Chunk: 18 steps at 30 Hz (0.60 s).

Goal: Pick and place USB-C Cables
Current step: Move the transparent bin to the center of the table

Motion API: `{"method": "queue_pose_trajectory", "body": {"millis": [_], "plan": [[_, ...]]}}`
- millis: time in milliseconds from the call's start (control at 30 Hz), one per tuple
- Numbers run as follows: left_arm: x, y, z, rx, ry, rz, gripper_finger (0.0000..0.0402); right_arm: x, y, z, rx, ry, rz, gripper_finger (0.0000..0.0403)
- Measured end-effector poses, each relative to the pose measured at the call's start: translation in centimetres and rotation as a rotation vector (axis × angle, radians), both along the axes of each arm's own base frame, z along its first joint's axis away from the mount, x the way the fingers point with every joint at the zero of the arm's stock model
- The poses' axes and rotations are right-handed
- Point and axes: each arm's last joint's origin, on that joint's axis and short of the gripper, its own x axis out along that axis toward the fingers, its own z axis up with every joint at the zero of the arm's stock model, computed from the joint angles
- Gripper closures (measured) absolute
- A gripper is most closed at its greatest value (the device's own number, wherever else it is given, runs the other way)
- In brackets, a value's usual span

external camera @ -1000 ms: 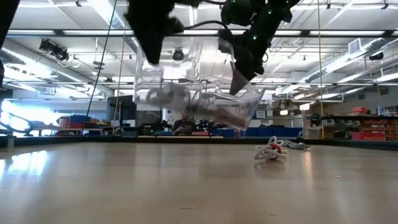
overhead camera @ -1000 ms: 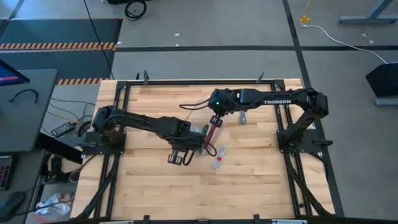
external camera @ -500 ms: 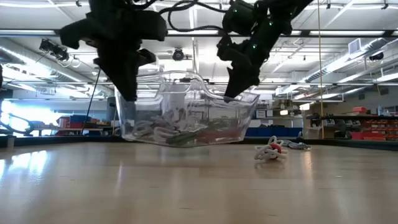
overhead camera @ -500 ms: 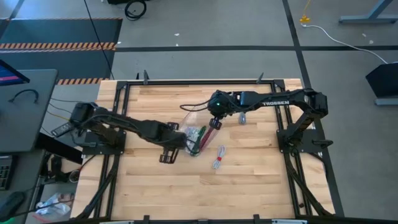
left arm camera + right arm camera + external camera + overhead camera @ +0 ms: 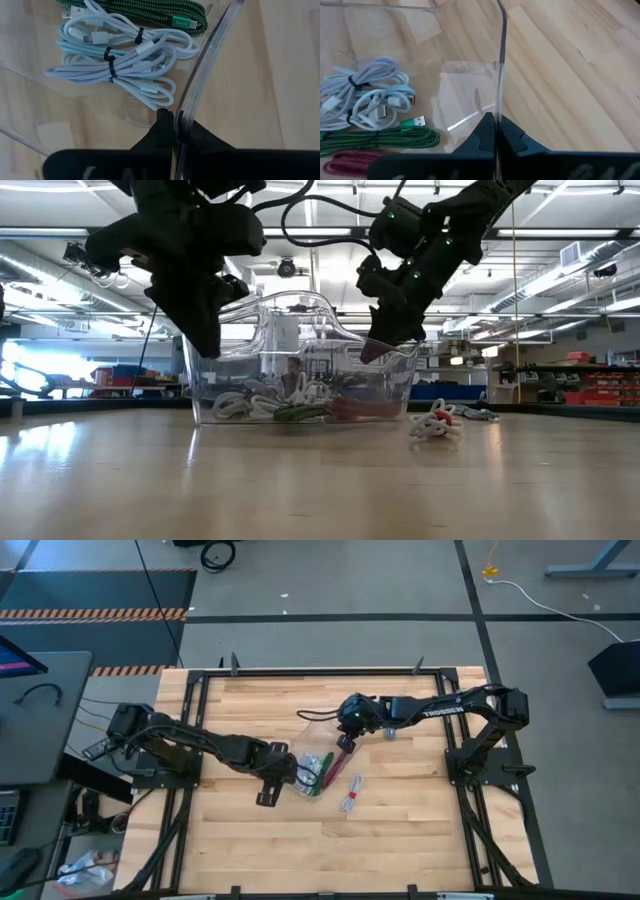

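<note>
Now lowered to the tabletop (image 5: 320, 480): clear tray (image 5: 300, 365), level, cables (image 5: 290, 408) settled inside; left gripper (image 5: 208, 345) and right gripper (image 5: 385, 345) both pinching its rim, release likely next.

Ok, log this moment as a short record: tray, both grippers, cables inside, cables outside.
tray: clear tray sits on the table, held at two opposite walls
left gripper: shut on the tray wall
right gripper: shut on the opposite tray wall
cables inside: green cable, white bundles, red cable
cables outside: grey cable with red tie on the table beside the tray; another grey one farther back
</note>
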Motion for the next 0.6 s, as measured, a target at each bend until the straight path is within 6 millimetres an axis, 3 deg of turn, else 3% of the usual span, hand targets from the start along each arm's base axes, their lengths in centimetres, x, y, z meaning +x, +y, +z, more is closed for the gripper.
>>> {"method": "queue_pose_trajectory", "body": {"millis": [133, 600], "plan": [[0.1, 0.0, 0.1, 0.001, -0.012, 0.003, 0.0369, 0.2, -0.1, 0.0, -0.034, -0.014, 0.013, 0.0394], [1.2, 0.0, 3.0, 0.036, -0.058, 0.015, 0.0298, 0.3, -0.2, -0.1, -0.105, -0.015, 0.047, 0.0289]]}}
